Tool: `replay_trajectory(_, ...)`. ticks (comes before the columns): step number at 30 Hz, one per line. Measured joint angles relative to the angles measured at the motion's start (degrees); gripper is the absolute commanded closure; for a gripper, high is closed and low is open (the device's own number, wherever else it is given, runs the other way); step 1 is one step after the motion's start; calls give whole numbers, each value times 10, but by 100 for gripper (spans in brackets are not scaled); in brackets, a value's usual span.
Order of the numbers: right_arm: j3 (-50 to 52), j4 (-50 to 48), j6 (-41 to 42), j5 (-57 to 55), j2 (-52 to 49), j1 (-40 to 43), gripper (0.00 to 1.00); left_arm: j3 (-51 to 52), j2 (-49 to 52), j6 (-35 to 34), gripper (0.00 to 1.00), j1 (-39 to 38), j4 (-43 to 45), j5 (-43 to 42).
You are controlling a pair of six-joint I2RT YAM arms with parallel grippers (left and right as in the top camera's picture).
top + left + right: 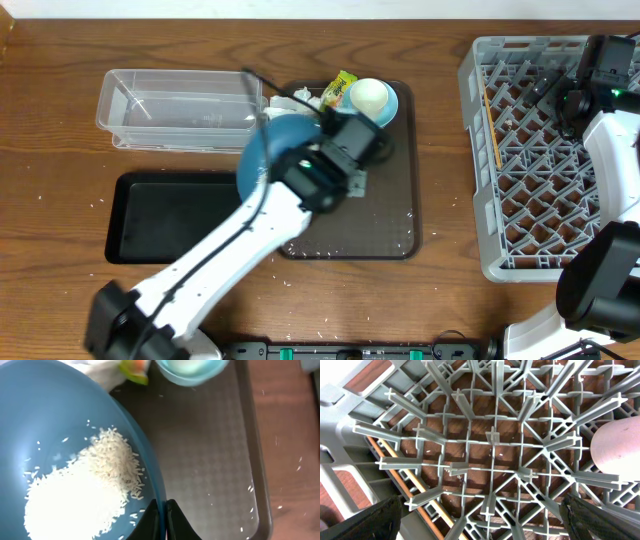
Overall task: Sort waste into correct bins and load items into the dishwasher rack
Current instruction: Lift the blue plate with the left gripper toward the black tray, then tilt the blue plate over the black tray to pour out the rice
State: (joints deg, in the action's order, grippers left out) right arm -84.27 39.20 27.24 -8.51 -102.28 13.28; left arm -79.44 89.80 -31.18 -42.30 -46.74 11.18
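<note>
Left wrist feed: I see the left gripper [164, 511] pinched on the rim of the blue plate [75, 415], fingers nearly meeting. A heap of white rice [82, 492] lies in the plate. Beyond is the brown tray [210, 460], with stray grains on it. Light blue bowl [192, 377] and yellow-green wrapper [136, 367] at the top edge (both cropped). Wooden desk [295, 435] to the right, a few grains on it.

Table [440, 150] — tub [180, 110], black tray [170, 220], brown tray [385, 215], rack [530, 160]

No readable text, brand or number is spotted anywhere; the print on the snack wrapper [341, 88] can't be made out.
</note>
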Motion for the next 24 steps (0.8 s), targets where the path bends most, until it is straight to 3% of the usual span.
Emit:
replay_trajectory(11, 0, 0, 0, 0, 0, 0, 1, 0, -87, -26, 94, 107, -35, -103)
replay_trajectory(24, 0, 0, 0, 0, 0, 0, 1, 0, -106, -25, 94, 242, -70, -243)
